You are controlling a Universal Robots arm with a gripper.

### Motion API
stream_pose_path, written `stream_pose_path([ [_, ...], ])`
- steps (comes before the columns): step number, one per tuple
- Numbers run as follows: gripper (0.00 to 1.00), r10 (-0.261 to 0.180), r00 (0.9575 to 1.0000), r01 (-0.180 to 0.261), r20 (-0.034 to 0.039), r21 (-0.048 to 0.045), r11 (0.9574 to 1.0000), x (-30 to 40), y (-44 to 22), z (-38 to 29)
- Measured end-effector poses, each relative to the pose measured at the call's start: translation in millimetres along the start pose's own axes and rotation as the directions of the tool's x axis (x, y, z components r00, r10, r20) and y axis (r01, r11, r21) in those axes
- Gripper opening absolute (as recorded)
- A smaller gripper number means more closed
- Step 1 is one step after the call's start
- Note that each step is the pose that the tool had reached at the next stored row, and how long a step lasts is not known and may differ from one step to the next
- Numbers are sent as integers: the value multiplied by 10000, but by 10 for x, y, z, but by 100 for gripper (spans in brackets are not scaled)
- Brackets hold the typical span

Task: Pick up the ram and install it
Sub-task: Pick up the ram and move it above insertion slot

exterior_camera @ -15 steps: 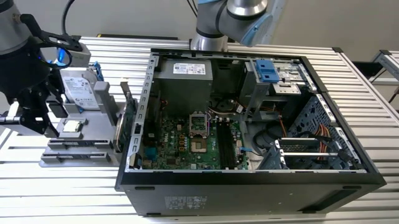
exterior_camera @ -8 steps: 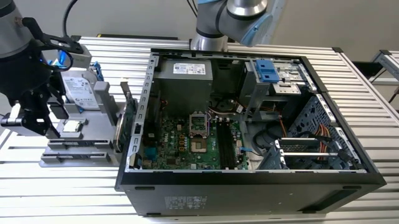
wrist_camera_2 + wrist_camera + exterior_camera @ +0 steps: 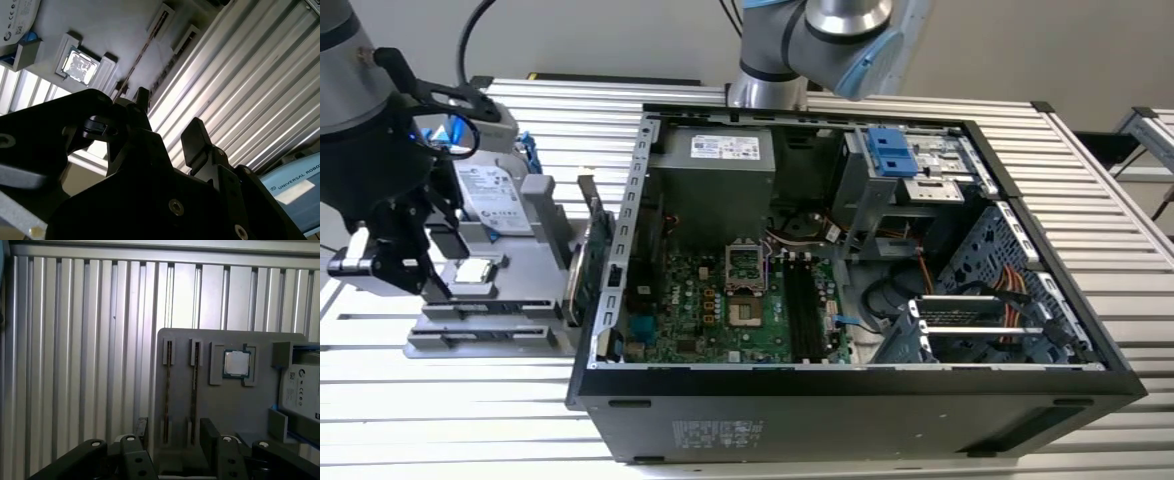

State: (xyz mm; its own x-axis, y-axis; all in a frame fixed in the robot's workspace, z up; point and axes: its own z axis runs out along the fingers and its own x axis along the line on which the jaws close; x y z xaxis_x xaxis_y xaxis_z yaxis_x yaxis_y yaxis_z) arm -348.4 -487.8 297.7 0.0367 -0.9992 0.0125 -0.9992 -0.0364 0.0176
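The ram [image 3: 194, 390] is a thin dark stick standing on edge in a slot of the grey holder [image 3: 240, 410]; it appears as a slim line [image 3: 145, 50] in the second wrist view. A parallel slot [image 3: 167, 390] beside it holds a similar thin line. My gripper [image 3: 175, 435] hovers above the holder's slot end, open, with nothing between its black fingers [image 3: 210, 432]. In the exterior view the gripper [image 3: 427, 275] hangs over the holder [image 3: 494, 300], to the left of the open computer case [image 3: 854, 400]. The long black motherboard slots [image 3: 801, 310] lie inside the case.
On the holder also sit a silver processor chip [image 3: 236, 363] and a hard drive [image 3: 494, 195]. A green card with a metal bracket [image 3: 594, 260] stands between holder and case. Ribbed metal tabletop [image 3: 75, 365] surrounds everything. A second arm's base [image 3: 834, 40] rises behind the case.
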Motion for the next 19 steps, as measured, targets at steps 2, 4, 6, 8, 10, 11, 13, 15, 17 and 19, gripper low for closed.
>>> stream_pose_path([
  [2, 100, 0, 10000, 0, -1, -1, 10000, 0, 0, 17],
  [4, 100, -1, 10000, 1, -1, -1, 10000, 0, 0, 34],
  [6, 100, -1, 10000, 1, 0, 1, 10000, 0, -1, 51],
  [8, 100, -1, 10000, 1, 0, 0, 10000, 0, 0, 69],
  [10, 100, 0, 10000, 0, 0, -1, 10000, -1, 0, 87],
  [11, 100, -1, 10000, 1, 0, 0, 10000, -1, 0, 96],
  [13, 100, -1, 10000, 1, -1, 0, 10000, -1, 0, 115],
  [15, 100, -1, 10000, 1, -1, -1, 10000, -1, -1, 132],
  [17, 100, -1, 10000, 1, 0, 0, 10000, -2, -1, 149],
  [19, 100, -1, 10000, 1, 0, 0, 10000, -2, -1, 166],
])
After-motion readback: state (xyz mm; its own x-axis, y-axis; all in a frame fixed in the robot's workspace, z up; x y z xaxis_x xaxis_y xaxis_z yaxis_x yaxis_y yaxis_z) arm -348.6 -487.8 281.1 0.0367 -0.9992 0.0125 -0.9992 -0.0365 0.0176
